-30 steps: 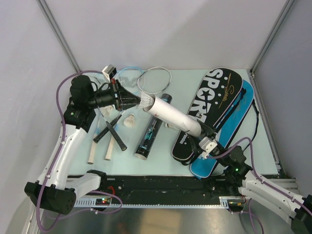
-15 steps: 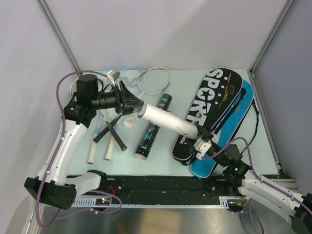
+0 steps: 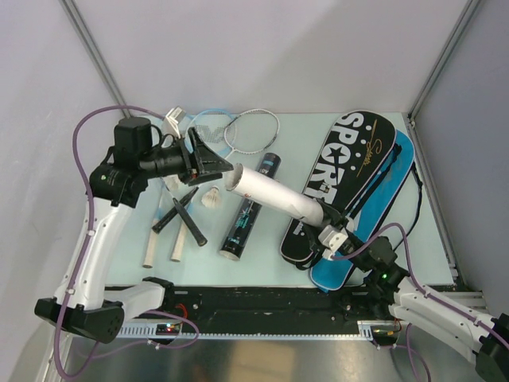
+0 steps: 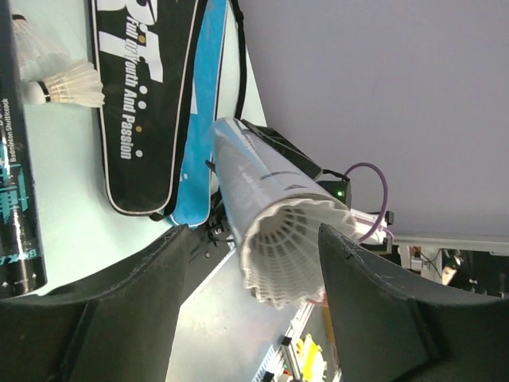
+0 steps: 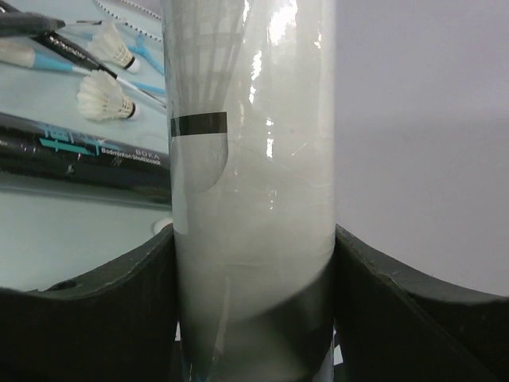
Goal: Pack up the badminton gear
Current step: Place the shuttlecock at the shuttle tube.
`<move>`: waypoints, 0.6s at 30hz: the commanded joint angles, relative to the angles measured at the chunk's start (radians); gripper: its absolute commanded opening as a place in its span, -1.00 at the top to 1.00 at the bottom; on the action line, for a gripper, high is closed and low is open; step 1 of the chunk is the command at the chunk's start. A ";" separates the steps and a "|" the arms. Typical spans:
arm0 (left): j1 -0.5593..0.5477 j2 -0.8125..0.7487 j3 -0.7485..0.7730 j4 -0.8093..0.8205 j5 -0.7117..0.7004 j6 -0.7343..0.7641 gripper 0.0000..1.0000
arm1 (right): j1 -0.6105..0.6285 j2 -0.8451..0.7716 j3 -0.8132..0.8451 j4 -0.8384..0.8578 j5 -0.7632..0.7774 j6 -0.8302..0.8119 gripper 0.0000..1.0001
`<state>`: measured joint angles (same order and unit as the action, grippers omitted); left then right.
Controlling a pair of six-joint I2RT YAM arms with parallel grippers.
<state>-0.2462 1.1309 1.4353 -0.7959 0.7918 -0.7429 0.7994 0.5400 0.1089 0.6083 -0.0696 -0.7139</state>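
Right hand clamps white tube, tilted above table. Left hand spread at tube mouth; shuttlecock inside.

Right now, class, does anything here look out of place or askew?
The long white tube slants off the table in the right gripper, a feather shuttlecock flaring at its mouth; four white shuttlecocks lie loose on the table.

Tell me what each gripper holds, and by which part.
The right gripper clamps the white tube near its lower end; the left gripper is open, holding nothing.
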 commanded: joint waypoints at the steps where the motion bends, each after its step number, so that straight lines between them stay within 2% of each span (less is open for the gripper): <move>1: -0.006 -0.030 0.050 -0.045 -0.058 0.048 -0.40 | 0.009 -0.001 0.030 0.153 -0.014 0.053 0.31; 5: -0.009 -0.035 0.090 -0.080 -0.118 0.098 -0.32 | 0.016 0.010 0.022 0.161 -0.017 0.068 0.31; 9: -0.039 -0.034 0.173 -0.103 -0.186 0.160 -0.02 | 0.020 0.010 0.021 0.155 -0.016 0.075 0.31; 12: -0.084 -0.017 0.217 -0.105 -0.184 0.179 0.23 | 0.021 0.015 0.022 0.155 -0.018 0.078 0.31; 18: -0.174 -0.001 0.219 -0.113 -0.215 0.181 0.59 | 0.023 0.021 0.019 0.160 -0.015 0.079 0.31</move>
<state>-0.3756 1.1236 1.6386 -0.8955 0.6174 -0.5941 0.8154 0.5648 0.1089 0.6640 -0.0849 -0.6537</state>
